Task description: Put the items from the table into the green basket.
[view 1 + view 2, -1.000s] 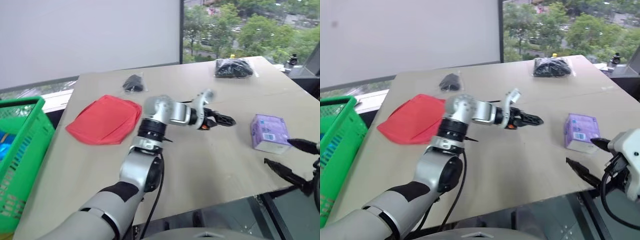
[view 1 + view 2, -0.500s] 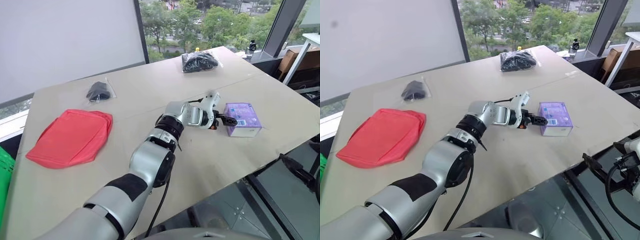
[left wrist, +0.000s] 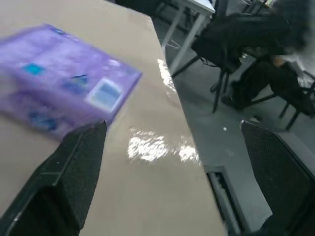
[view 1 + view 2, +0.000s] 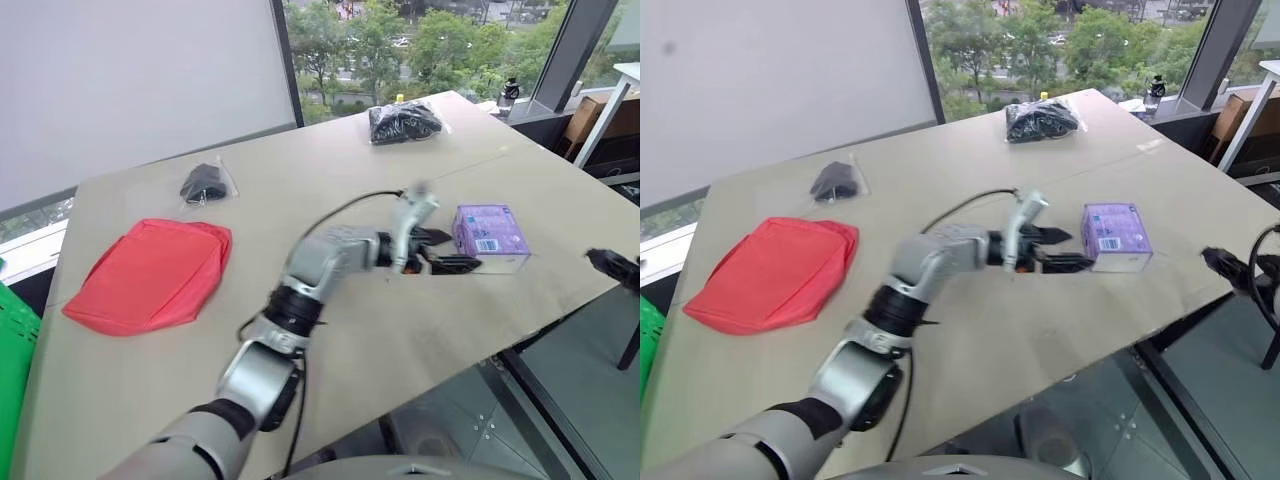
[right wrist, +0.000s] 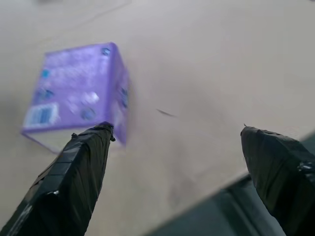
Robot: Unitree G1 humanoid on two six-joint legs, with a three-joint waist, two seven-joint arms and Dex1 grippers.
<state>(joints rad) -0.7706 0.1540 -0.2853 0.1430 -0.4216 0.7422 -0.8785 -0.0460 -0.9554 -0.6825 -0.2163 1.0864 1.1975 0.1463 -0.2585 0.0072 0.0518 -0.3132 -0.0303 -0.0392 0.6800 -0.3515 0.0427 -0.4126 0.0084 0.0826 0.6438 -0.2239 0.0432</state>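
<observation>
The purple tissue pack (image 4: 490, 230) lies near the table's (image 4: 400, 330) right front edge. My left gripper (image 4: 446, 251) is stretched out just left of it, open, with nothing between its fingers; in the left wrist view the tissue pack (image 3: 59, 96) sits beyond one fingertip (image 3: 91, 142). My right gripper (image 4: 1228, 264) hovers off the table's right edge, open and empty, and its wrist view shows the tissue pack (image 5: 74, 93) ahead. The red pouch (image 4: 150, 275) lies at the left. A small bag of black stuff (image 4: 205, 183) and a larger one (image 4: 405, 120) lie at the back. A corner of the green basket (image 4: 12, 345) shows far left.
A window with trees outside runs behind the table. A thin seam (image 4: 520, 160) crosses the tabletop at the right. Past the table's right edge are floor, chairs and table legs (image 3: 221, 73).
The camera has swung right, so the basket has slid to the picture's left edge. My left gripper reached up to the tissue pack and its wrist rolled. My right gripper moved out to the right.
</observation>
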